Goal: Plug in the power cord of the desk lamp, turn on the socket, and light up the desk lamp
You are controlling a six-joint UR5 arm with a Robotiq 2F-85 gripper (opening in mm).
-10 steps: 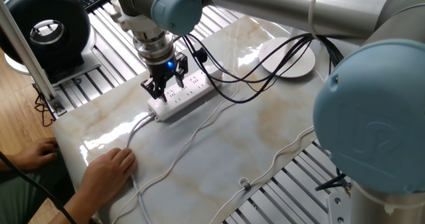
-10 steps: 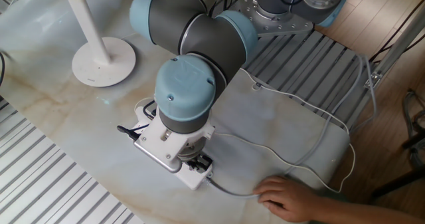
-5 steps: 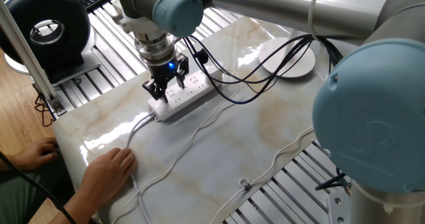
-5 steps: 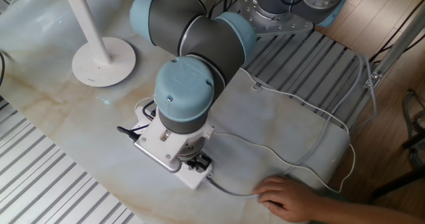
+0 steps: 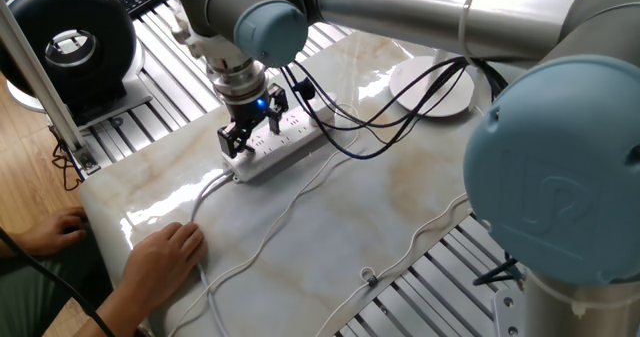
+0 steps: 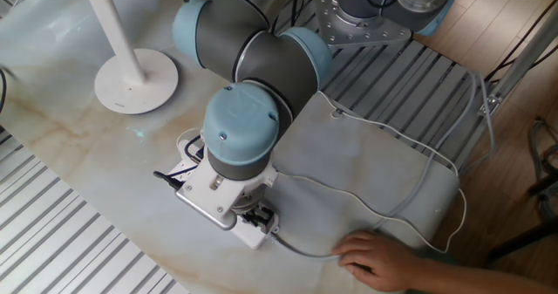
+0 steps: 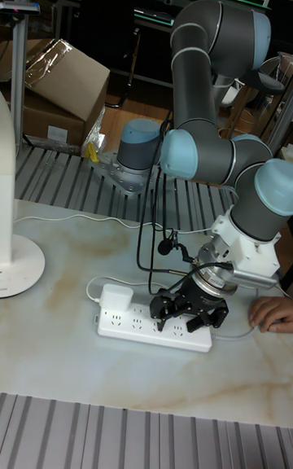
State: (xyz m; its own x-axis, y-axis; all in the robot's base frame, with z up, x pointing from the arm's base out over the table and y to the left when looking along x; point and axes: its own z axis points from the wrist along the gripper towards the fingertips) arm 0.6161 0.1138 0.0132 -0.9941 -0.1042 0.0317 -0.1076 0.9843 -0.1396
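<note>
Since a second ago my arm has shifted a little toward the near end of the socket and my hand sits slightly lower over it; nothing on the counter has moved. In one fixed view my hand point(image 5: 238, 142) points down at the end of the socket point(image 5: 275, 142) nearest the person, fingers well apart and just above or touching the strip's top; I cannot tell which. The socket lies on the marbled counter point(image 5: 330, 217), its thicker cable point(image 5: 205, 192) leaving that end toward a person's hand point(image 5: 160, 262) resting flat at the counter's edge. The desk lamp point(image 5: 435, 87) shows only its disc base, well apart at the far side. A black round fan point(image 5: 70, 42) stands off the counter. In the other fixed view my wrist covers most of the socket point(image 6: 253, 235); the desk lamp point(image 6: 135, 78) stands upright well apart, and the thin power cord point(image 6: 384, 215) loops across the counter. In the tall fixed view my hand point(image 7: 192, 318) hovers over the socket point(image 7: 130, 326) with its fingers point(image 7: 161, 312) widely spread and holding nothing, while a boxy white plug point(image 7: 116, 299) already sits in the strip's other end.
</note>
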